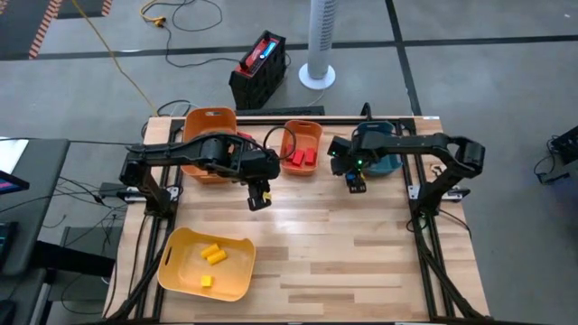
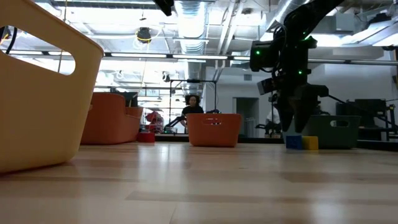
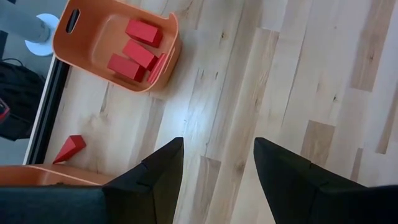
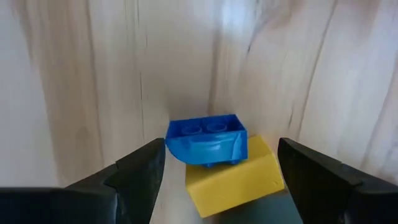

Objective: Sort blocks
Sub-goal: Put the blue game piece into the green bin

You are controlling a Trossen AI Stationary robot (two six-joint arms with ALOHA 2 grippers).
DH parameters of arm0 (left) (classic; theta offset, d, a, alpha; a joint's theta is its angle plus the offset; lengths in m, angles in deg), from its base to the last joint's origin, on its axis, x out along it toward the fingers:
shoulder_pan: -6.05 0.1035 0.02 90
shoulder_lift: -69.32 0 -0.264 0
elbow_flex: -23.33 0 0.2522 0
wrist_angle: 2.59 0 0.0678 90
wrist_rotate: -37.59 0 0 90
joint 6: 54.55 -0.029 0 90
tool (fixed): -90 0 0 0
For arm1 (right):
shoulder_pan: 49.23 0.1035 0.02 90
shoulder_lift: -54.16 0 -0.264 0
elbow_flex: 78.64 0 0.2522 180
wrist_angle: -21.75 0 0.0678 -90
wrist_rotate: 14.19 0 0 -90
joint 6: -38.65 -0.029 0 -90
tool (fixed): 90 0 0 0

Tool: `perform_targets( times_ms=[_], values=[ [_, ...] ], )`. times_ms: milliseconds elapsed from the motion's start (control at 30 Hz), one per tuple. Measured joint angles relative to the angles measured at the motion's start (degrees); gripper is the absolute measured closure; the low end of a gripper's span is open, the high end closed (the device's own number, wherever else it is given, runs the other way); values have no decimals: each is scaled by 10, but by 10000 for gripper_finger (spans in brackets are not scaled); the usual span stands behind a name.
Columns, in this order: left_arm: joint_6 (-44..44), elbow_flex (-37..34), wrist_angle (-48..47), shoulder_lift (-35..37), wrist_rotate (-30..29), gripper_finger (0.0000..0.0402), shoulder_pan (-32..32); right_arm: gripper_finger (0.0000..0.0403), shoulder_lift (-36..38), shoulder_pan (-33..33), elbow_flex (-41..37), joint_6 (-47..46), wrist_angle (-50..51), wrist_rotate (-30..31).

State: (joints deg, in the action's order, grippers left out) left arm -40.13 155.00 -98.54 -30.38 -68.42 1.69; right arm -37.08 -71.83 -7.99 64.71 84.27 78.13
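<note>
A blue block and a yellow block lie side by side on the table in front of the teal bin; both also show in the low view, the blue block and the yellow block. My right gripper points down just above them, open, one finger on either side of the pair, touching neither. My left gripper hangs open and empty above bare table near the middle. A red wedge block lies on the table beside the big orange bin.
A small orange bin at the far middle holds several red blocks. A yellow bin at the near left holds three yellow blocks. The table's middle and near right are bare wood.
</note>
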Motion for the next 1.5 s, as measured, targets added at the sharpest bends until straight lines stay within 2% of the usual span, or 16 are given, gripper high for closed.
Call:
perform_targets(
  times_ms=[467,767,1233,1367,1500],
  values=[
    [0,0,0,0,0,212,0,81,0,24,-48,-8,-29,-9],
    [0,0,-1,0,0,212,0,94,-1,23,-50,-21,-64,-9],
    [12,0,-36,0,0,212,0,95,-71,34,-48,-36,-71,-5],
    [11,0,-42,0,0,212,0,111,-69,34,-48,-33,-72,-5],
    [11,0,-42,0,0,212,0,147,-67,34,-47,-33,-71,-5]
  ],
)
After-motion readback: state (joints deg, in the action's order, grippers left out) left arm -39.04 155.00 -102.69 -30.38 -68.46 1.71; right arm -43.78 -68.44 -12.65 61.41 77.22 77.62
